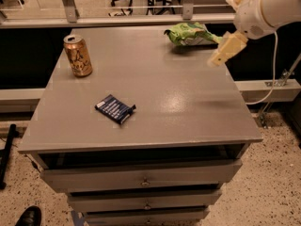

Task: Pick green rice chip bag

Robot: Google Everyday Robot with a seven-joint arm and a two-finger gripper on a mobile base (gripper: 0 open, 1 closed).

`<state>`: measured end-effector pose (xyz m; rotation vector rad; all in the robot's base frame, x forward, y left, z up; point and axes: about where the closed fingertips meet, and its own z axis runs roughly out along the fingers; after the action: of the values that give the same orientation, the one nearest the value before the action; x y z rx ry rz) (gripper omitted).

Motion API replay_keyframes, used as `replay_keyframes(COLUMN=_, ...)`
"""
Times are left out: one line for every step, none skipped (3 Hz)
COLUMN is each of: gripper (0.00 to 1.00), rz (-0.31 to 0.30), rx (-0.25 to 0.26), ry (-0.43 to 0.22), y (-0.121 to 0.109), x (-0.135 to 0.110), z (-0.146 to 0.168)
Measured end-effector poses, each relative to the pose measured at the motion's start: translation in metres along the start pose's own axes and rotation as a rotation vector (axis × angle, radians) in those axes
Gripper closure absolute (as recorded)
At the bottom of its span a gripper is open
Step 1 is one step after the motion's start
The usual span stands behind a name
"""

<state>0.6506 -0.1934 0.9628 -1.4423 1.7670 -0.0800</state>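
Table [155, 74]: grey top, drawers [141, 174] below; speckled floor [277, 187].
Gripper [217, 58]: cream, over the table's far right edge, angled down; fully open.
Bag [190, 33]: green, crumpled, on the far corner, just beyond and left of the gripper, apart from it.
Can [78, 55]: gold, upright, well left of the gripper.
Packet [115, 108]: dark blue, flat, nearer and left of it.

Open gap between claw [215, 60] and nearby green bag [190, 34].

text: none legible on can [78, 55] or packet [115, 108] | end effector [227, 49]: near green rice chip bag [190, 34]
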Motion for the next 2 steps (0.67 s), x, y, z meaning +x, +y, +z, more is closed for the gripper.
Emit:
replay_keyframes(gripper=0.0, rz=0.071, rx=0.03, ry=-0.147, y=-0.043, x=0.0, z=0.039)
replay_keyframes(gripper=0.0, rz=0.155, rx=0.039, ry=-0.253, y=-0.072, x=-0.001, z=0.08)
